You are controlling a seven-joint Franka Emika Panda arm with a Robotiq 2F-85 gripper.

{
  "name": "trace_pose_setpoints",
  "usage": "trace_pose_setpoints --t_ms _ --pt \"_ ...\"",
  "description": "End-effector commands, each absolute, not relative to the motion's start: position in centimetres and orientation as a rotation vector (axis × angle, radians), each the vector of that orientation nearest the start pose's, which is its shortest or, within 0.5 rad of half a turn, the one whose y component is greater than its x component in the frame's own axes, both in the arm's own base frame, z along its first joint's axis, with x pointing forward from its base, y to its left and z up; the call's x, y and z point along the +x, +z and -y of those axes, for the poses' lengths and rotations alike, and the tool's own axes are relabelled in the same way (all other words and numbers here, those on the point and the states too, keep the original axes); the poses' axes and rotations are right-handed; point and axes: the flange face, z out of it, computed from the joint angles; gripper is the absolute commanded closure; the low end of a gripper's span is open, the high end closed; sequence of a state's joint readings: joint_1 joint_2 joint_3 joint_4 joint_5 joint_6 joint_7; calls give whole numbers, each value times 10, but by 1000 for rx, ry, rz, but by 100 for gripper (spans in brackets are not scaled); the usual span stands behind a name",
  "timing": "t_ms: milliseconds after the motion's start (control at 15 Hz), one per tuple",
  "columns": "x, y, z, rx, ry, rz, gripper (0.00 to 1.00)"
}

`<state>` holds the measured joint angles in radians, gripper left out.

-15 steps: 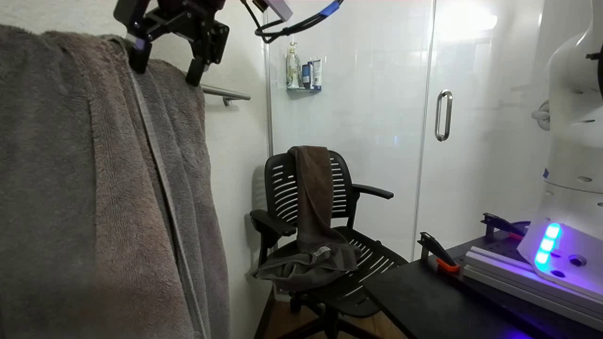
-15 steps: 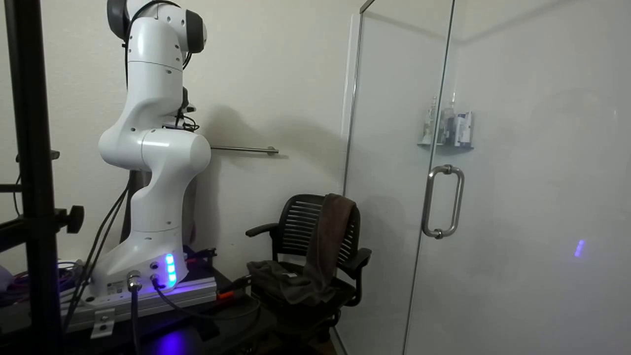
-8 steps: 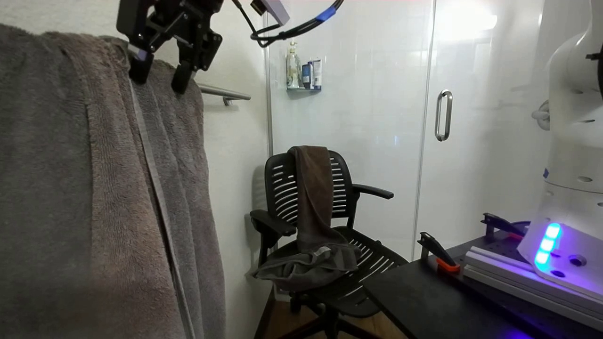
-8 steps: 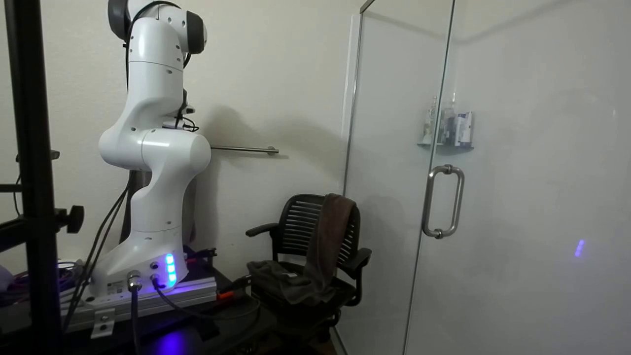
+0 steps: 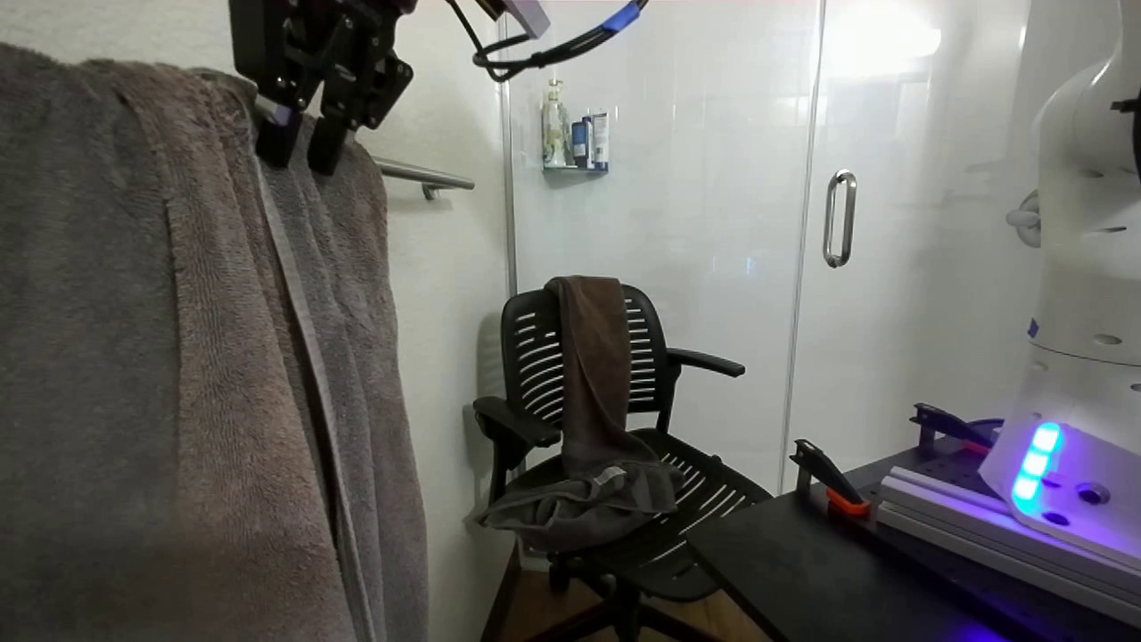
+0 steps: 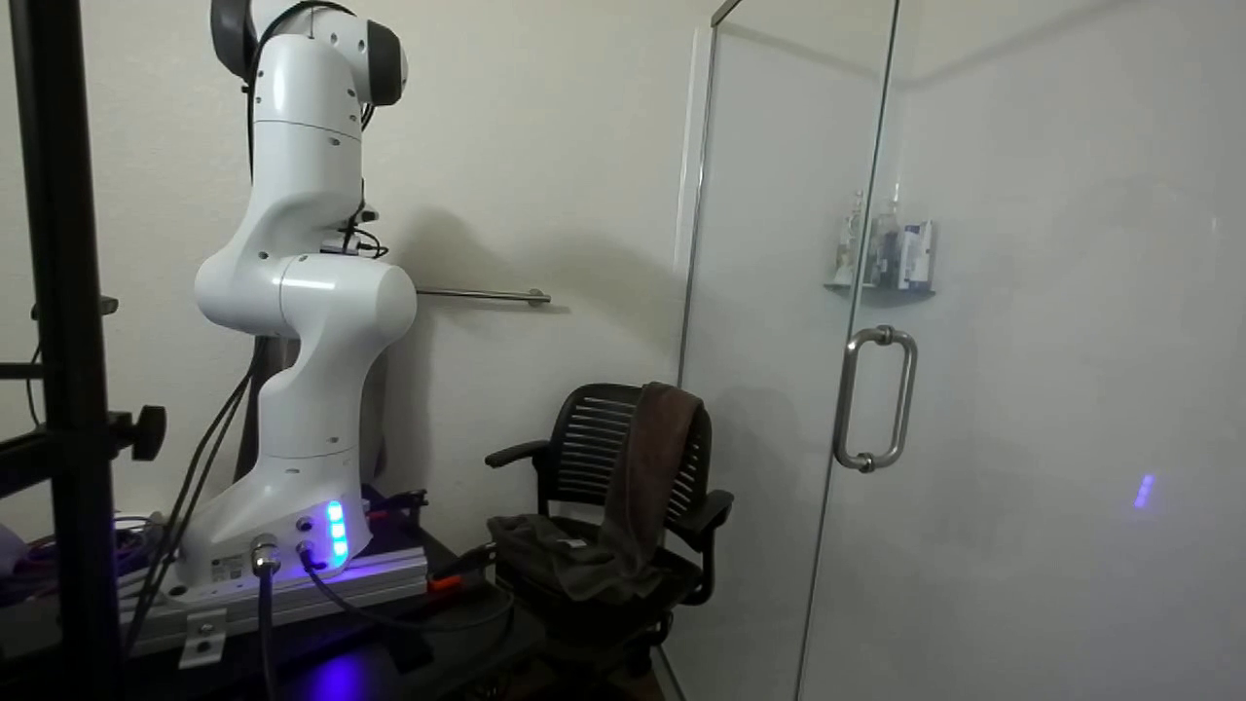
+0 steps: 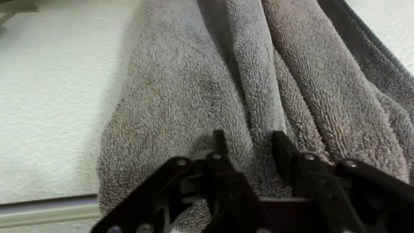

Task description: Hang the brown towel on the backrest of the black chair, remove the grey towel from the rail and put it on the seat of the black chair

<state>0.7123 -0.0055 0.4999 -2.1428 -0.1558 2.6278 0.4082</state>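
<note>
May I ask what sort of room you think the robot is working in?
Most likely a bathroom: there is a glass door like a shower's, bottles on a small shelf, and a grey towel hanging over a rail.

Brown towel (image 5: 595, 357) on black chair (image 5: 664, 443), grey towel (image 5: 250, 357) on rail (image 5: 423, 175)
Trailed down backrest (image 5: 510, 348) onto seat (image 5: 655, 571), crumpled, near a worktop (image 5: 802, 562) corner; from rail, hung in pinkish-grey folds beyond the worktop's edge.
</note>
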Motion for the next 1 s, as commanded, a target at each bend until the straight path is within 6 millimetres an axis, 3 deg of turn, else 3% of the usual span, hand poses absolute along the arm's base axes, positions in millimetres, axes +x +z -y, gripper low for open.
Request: trace_pose_setpoints --t_ms 0,267,467,600,933 --pt "195 457 -538 -2617 -605 1260 29" --pt "183 457 -546 -2621 -541 1219 1" --pt "168 466 -556 -2578 -530 1226 0" --pt "166 468 -554 -2617 -619 1238 0" --pt "175 448 -547 -2689 -776 1218 0"
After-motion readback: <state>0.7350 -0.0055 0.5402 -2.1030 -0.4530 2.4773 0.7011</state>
